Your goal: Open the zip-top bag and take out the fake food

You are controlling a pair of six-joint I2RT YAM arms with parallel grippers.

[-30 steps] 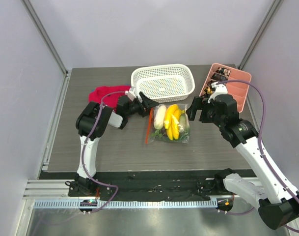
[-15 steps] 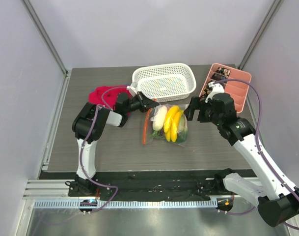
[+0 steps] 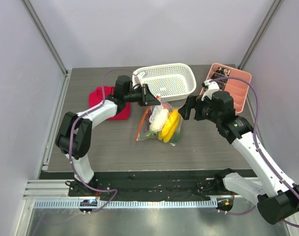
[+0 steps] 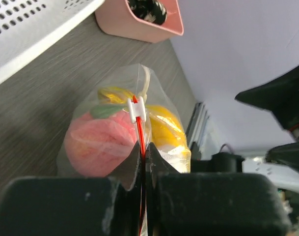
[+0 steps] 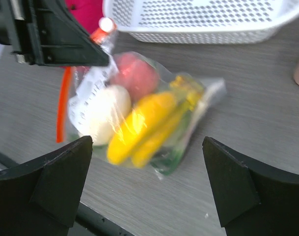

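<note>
Two grippers are on the job, and nearest to my bases is a stretch of dark table (image 3: 115,147). Just beyond it, mid-table between my hands, sits the zip-top bag (image 3: 161,135), clear and crinkly, and it's full. Its far-left corner is hoisted while the rest sags down toward the wood. I cannot tell whether the low end touches.

My left gripper (image 4: 144,147) is squeezed tight on that raised corner. The fingers are pressed together with the orange-red zipper strip (image 4: 140,135) running straight between them. A white slider (image 4: 137,109) sits just past my fingertips. Packed against the plastic behind it is the pink-red fruit (image 4: 97,147).

My right gripper (image 5: 147,142) hangs just to the right of the bag. Its fingers are spread wide apart, gripping nothing and touching nothing. Through that wrist camera I'm looking at a slant down at the load. The yellow bananas (image 5: 142,123) lie diagonally in the middle, and the white radish piece (image 5: 102,112) is beside them, toward the strip. Something green shows at the bottom, too blurred to name.

Farther back, just behind the left fingers, stands the white basket (image 3: 161,68), perforated all over. To its right the pink tray (image 3: 239,93) leans along the table's far-right corner, with dark pieces in its top compartment. Out left, under my left forearm, lies a red cloth (image 3: 105,101).
</note>
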